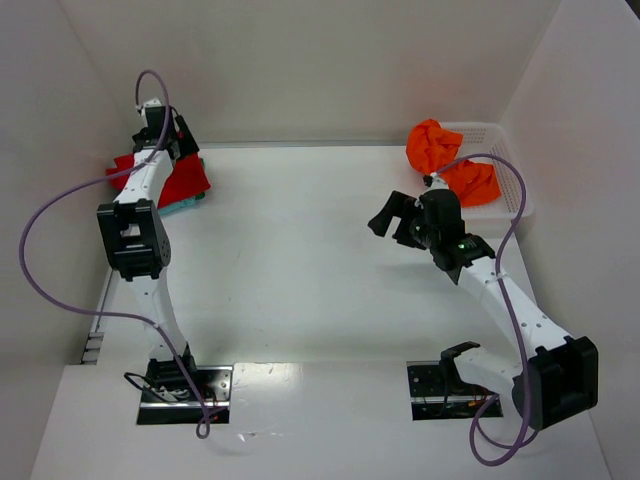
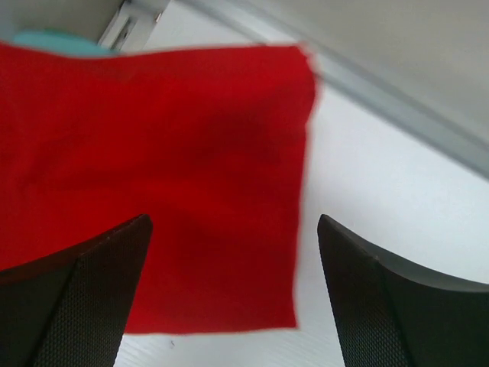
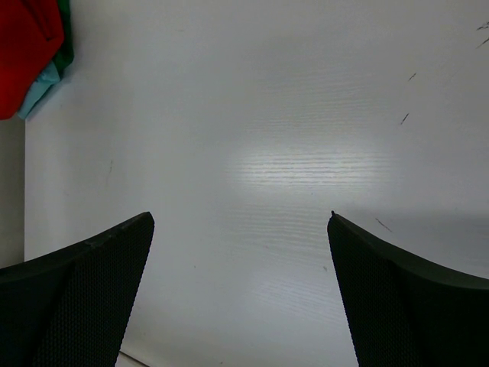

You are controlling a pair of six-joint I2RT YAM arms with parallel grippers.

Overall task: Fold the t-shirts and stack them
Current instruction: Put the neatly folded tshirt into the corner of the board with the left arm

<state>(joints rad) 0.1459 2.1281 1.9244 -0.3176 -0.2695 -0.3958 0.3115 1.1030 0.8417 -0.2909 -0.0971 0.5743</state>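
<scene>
The red t-shirt (image 1: 187, 182) lies folded flat at the table's far left, on top of the teal t-shirt (image 1: 181, 207), of which only an edge shows. My left gripper (image 1: 183, 146) hovers open just above the red t-shirt (image 2: 153, 153), its jaws wide apart with nothing between them. A sliver of the teal t-shirt (image 2: 53, 40) peeks out past the red cloth's near edge. The orange t-shirt (image 1: 445, 158) sits crumpled in the white basket (image 1: 512, 175) at the far right. My right gripper (image 1: 388, 216) stands open over bare table (image 3: 252, 168), left of the basket.
White walls close the table in at the back and on both sides. The red and teal stack (image 3: 23, 46) shows in the top left corner of the right wrist view. Purple cables loop from both arms.
</scene>
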